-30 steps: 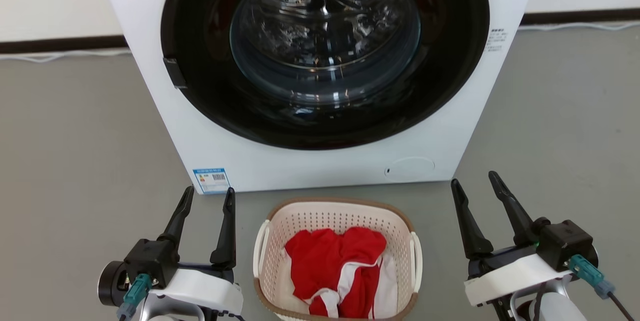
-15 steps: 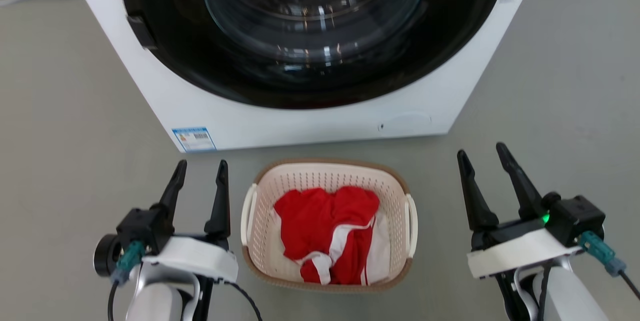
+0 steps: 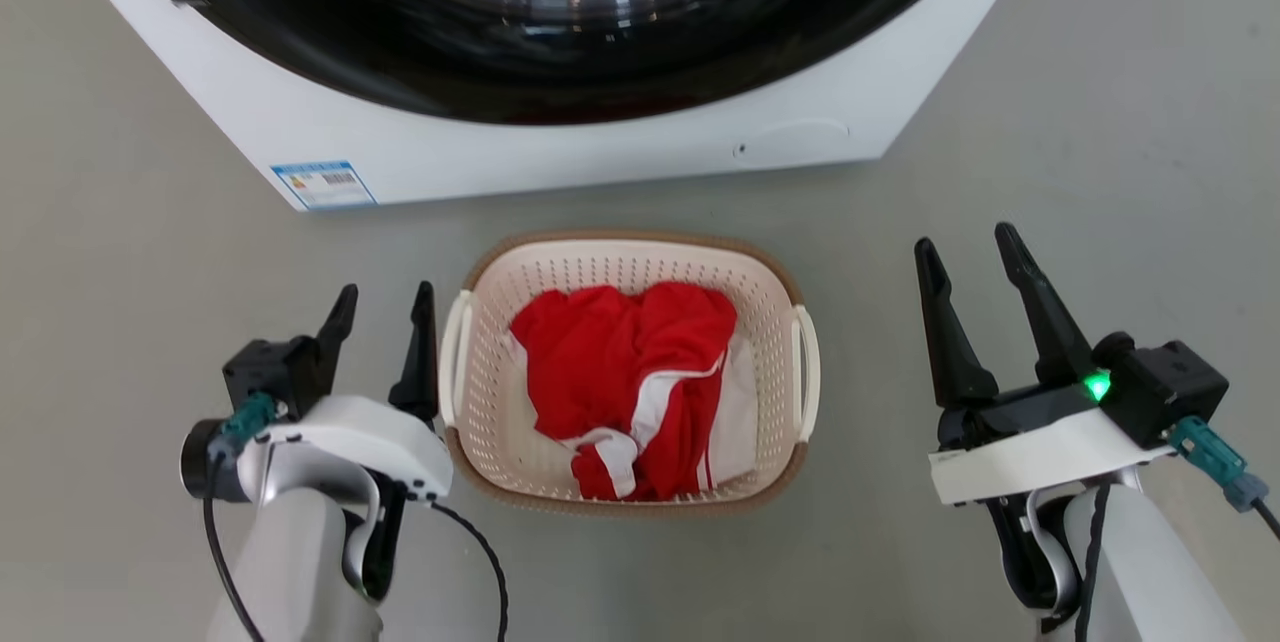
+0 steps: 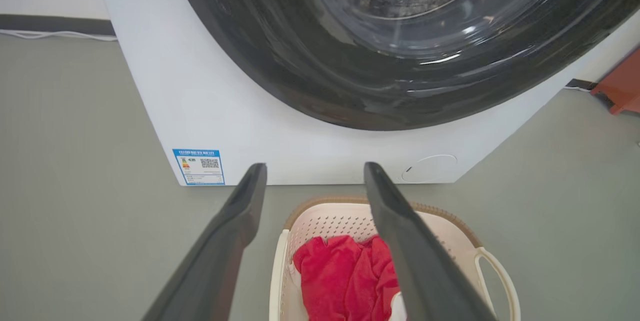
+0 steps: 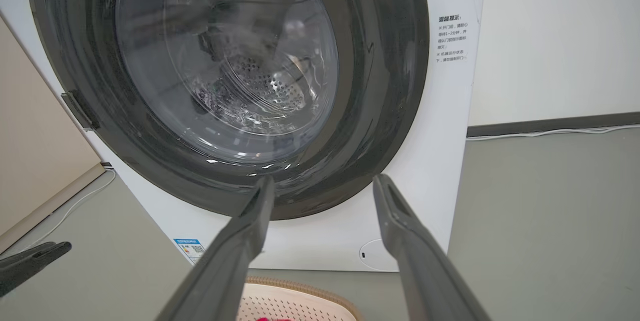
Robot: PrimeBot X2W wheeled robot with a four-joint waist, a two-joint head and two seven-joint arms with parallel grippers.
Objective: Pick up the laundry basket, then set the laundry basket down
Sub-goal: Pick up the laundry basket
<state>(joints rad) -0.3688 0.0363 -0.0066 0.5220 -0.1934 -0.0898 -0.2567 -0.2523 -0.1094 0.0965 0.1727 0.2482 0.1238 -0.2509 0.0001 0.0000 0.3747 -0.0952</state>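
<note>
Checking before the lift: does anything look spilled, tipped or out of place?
Nothing stands out. The laundry basket sits upright on the floor before the washing machine, red-and-white clothes inside it; the left gripper and right gripper flank it, open.

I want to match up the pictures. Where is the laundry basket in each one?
Head view: laundry basket sits low in the middle, between the left end effector and the right end effector.
Left wrist view: laundry basket at the bottom, right of middle.
Right wrist view: its far rim at the middle of the bottom edge.
Shared landmark: the blue label on the washing machine.
</note>
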